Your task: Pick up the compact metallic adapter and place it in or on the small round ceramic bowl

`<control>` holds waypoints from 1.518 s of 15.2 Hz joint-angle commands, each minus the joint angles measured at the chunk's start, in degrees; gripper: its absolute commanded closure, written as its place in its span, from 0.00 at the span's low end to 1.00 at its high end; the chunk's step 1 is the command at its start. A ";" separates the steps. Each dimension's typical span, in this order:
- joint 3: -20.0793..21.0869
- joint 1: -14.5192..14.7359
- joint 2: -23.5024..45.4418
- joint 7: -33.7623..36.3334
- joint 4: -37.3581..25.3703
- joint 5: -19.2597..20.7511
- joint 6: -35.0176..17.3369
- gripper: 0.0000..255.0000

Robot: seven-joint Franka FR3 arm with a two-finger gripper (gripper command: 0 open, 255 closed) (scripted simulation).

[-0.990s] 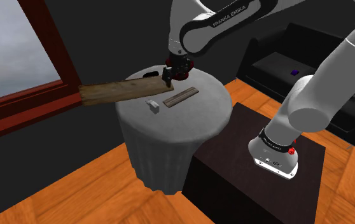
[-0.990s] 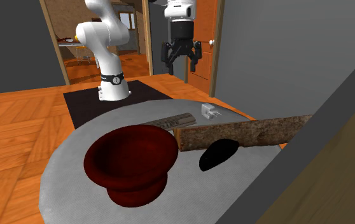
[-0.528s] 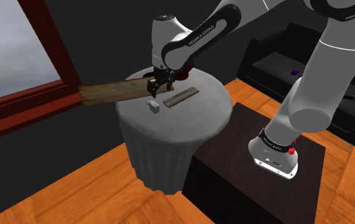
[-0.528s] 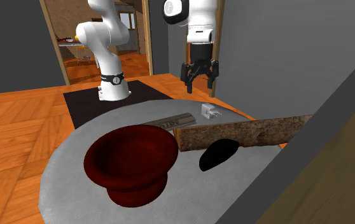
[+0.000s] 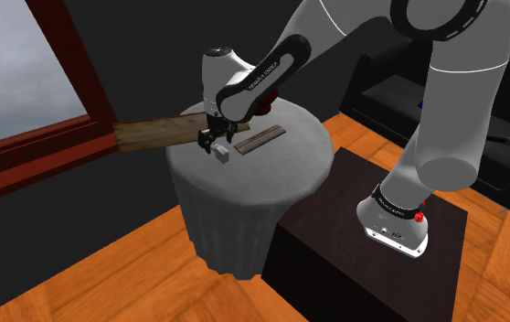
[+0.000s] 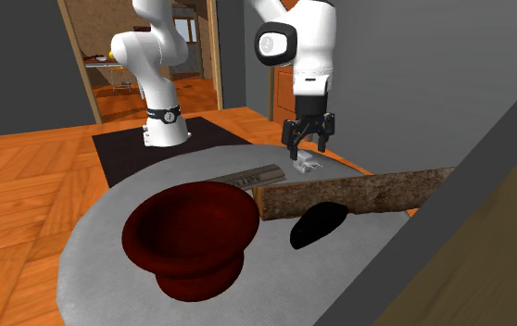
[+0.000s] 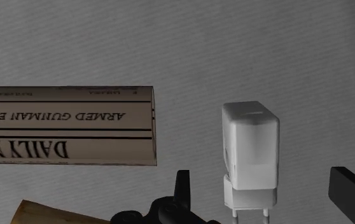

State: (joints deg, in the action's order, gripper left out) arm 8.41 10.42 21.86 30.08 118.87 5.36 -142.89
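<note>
The adapter (image 7: 249, 149) is a small pale grey-white block with two prongs, lying flat on the grey cloth of the round table (image 5: 271, 183). My gripper (image 6: 309, 142) hangs open just above the adapter (image 6: 308, 166), one finger on each side and neither touching it. In the wrist view the gripper (image 7: 268, 191) has its fingertips (image 7: 353, 191) apart, level with the adapter's pronged end. In the shoulder view the gripper (image 5: 214, 141) sits right over the adapter (image 5: 220, 155). The bowl (image 6: 192, 230) is dark red and round, and stands upright at the table's side nearest the second exterior camera.
A folded newspaper (image 6: 252, 176) lies beside the adapter, between it and the bowl. A rough wooden plank (image 6: 359, 193) crosses the table and juts past its edge (image 5: 153, 134). A black rounded object (image 6: 319, 225) lies by the plank. The dark stand (image 5: 354, 229) is close to the table.
The arm has swung over and down, bringing the gripper from high above the table's edge to just over the adapter. The fingers have stayed open. Nothing on the table has moved.
</note>
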 commanded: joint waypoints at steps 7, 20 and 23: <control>-0.44 0.29 2.91 0.44 -0.29 0.69 -2.61 0.00; -0.44 0.29 2.91 0.44 -0.29 0.69 -2.61 1.00; -0.34 0.22 2.30 0.34 -0.28 0.54 -2.02 1.00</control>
State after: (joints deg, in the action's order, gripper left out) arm 8.01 10.66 24.45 30.46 118.66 5.97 -145.24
